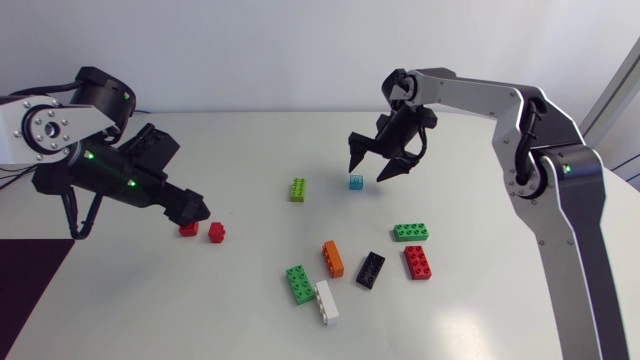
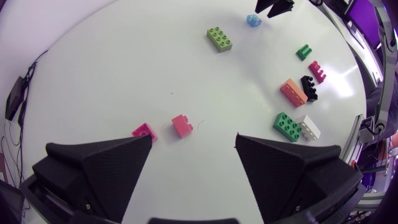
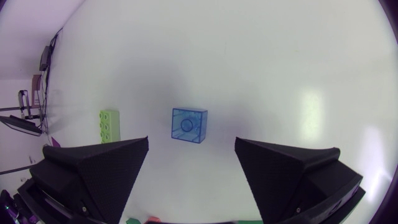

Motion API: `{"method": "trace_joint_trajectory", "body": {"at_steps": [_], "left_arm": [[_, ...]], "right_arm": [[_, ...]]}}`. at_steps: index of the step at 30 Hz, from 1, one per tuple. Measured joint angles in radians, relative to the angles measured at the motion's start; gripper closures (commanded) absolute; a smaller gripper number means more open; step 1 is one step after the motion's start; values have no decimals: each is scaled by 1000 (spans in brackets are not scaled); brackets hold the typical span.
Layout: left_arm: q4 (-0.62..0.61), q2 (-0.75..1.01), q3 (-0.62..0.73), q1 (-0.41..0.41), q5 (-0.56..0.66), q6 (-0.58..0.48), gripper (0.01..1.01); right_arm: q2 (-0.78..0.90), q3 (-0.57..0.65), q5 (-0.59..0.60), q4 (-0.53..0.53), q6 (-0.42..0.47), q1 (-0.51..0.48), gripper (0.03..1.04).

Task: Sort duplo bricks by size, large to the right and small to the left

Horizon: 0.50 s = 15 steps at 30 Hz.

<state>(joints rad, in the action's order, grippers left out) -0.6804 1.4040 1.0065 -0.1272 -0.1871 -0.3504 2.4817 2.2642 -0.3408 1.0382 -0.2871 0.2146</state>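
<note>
Right fingers (image 1: 368, 168) are spread wide and carry nothing, hanging above the small blue brick (image 1: 355, 182) at the counter's (image 1: 250, 140) far middle. In the right wrist view the blue brick (image 3: 189, 125) lies just ahead of the open fingers (image 3: 191, 142), in line with the gap and marginally toward one side. It is square in plan with its hollow underside showing, so it has no long axis to allow for, and its faces sit nearly square to the fingers. In my judgement a straight descent would bracket it. The right arm is plainly the nearer.

Left fingers (image 1: 192, 208) are likewise open and empty, well above the counter's left part. Two small red bricks (image 1: 188, 229) (image 1: 217, 233) lie at about 5 o'clock of them, near each other but apart.

Count of small bricks: three, one blue and two red.

Count of long bricks: seven.
- The lime brick (image 1: 298, 189) lies at 9 o'clock of the blue one.
- The other six lie loosely grouped at 5 to 6 o'clock of it: dark green (image 1: 411, 232), red long brick (image 1: 418, 262), black (image 1: 370, 269), orange (image 1: 333, 258), green (image 1: 299, 284) and white (image 1: 326, 302).

The blue brick is not yet on the left side.
</note>
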Motion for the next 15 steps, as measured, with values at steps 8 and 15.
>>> {"method": "trace_joint_trajectory", "body": {"at_steps": [8,15], "left_arm": [[8,-4,-6,2,-5,0,98],[14,-5,-7,2,-16,0,98]], "right_arm": [[41,58,-1,34,-1,6,69],[100,172,0,76,-4,13,134]]}}
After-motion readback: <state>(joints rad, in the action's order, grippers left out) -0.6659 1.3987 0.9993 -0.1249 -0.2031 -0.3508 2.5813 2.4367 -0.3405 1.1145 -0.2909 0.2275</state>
